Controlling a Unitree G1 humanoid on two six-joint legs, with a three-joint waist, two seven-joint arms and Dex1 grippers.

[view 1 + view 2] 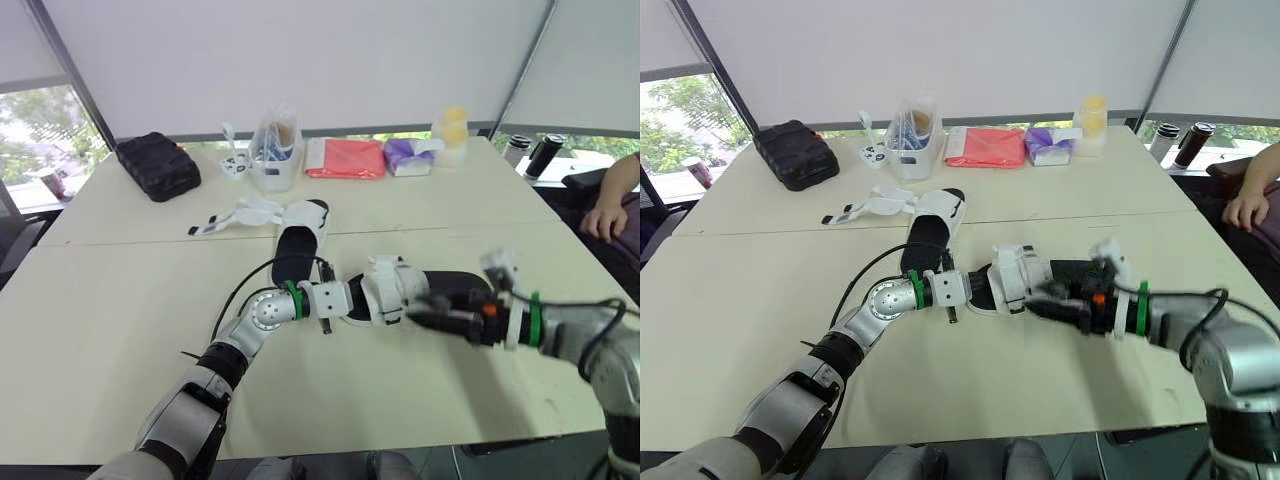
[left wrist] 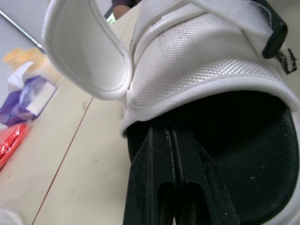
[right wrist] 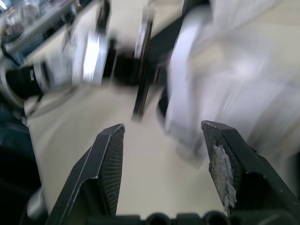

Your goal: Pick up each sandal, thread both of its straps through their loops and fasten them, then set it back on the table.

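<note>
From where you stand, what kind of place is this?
Probably an office meeting room: wide pale tables pushed together, roller blinds over large windows, and a person's arm at the right edge.

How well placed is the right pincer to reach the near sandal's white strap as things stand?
Probably yes: the right pincer is open, close to the near sandal, aimed at the white strap with nothing between; the left pincer is on the strap's other side.
</note>
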